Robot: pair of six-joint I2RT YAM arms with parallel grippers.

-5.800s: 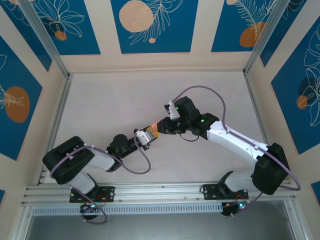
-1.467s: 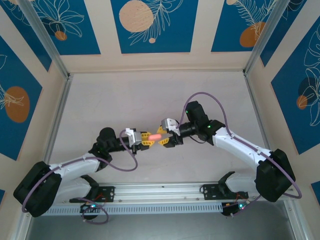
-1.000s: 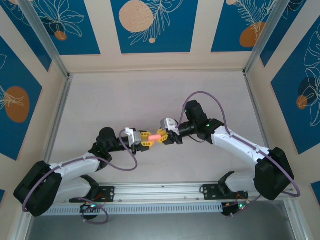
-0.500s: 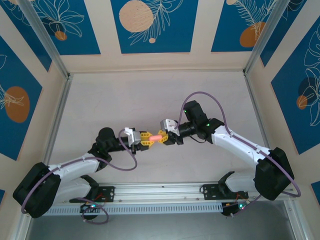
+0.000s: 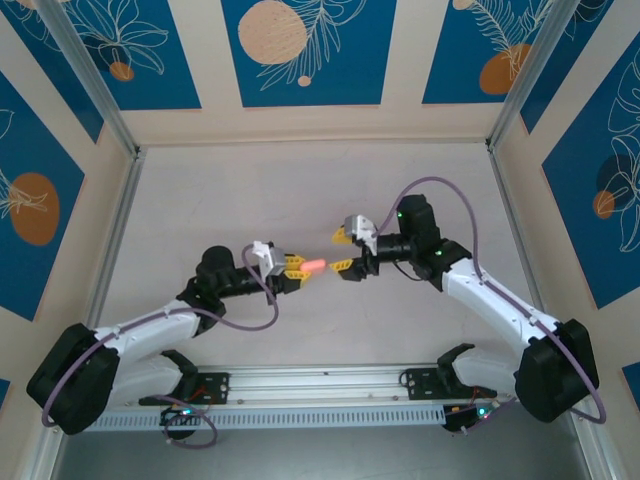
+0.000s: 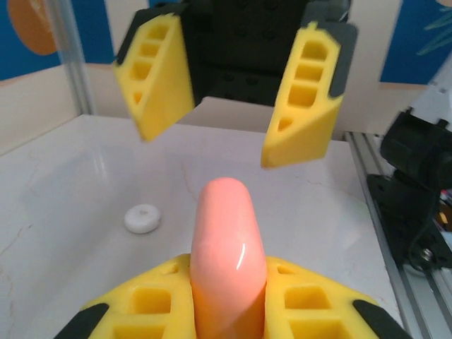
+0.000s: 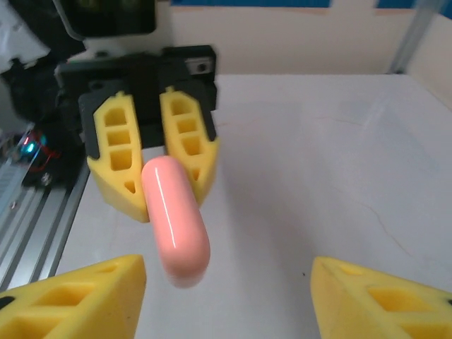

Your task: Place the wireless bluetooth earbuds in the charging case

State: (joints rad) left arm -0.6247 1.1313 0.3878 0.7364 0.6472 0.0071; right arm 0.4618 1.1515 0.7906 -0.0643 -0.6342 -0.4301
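Table [image 6: 70, 176] bears a white disc [image 6: 143, 218], left end effector [image 5: 298, 267] pinches charging case [image 6: 226, 247], right end effector [image 5: 341, 252] spread.

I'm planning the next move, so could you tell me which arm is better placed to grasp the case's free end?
The right one, probably. The right gripper is open and empty, facing the charging case, whose free end points at it; the left gripper is shut on the case.
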